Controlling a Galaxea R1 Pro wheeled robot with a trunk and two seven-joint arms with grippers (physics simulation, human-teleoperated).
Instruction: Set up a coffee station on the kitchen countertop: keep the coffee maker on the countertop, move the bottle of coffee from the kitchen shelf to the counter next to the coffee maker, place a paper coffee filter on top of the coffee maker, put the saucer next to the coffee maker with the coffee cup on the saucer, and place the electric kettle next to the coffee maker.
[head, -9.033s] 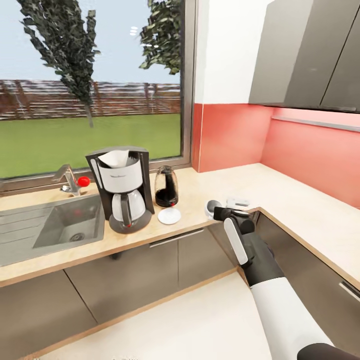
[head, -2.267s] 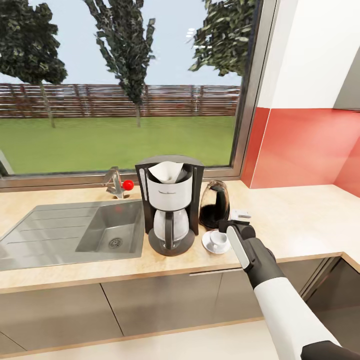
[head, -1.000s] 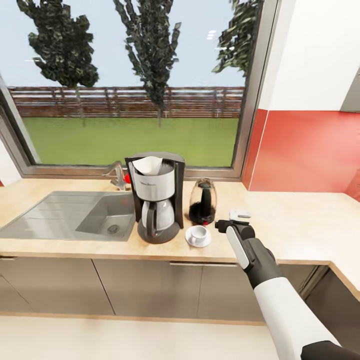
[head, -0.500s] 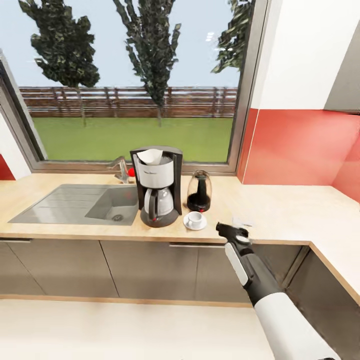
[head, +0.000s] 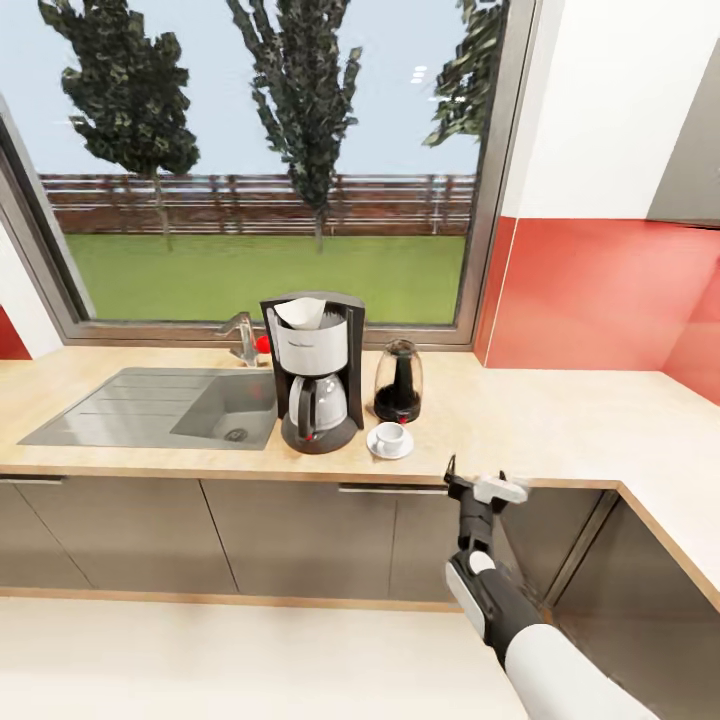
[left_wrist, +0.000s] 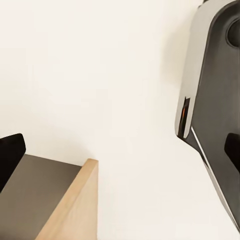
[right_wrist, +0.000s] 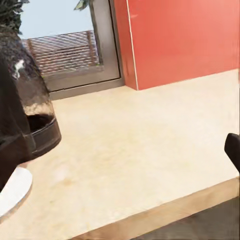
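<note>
— Beige countertop (head: 560, 430) under a window: how is the right gripper (head: 484, 489) seen?
— Raised by the counter edge, fingers parted, nothing held.
— And the cup (head: 391, 436)?
— Set on its saucer (head: 390, 449), well left of the gripper, beside the coffee maker (head: 312, 372); its label cannot be read.

Black-and-white coffee maker (head: 314, 375), white coffee cup (head: 391, 436), beige speckled countertop (head: 560, 420), red backsplash (head: 600, 295)
</note>
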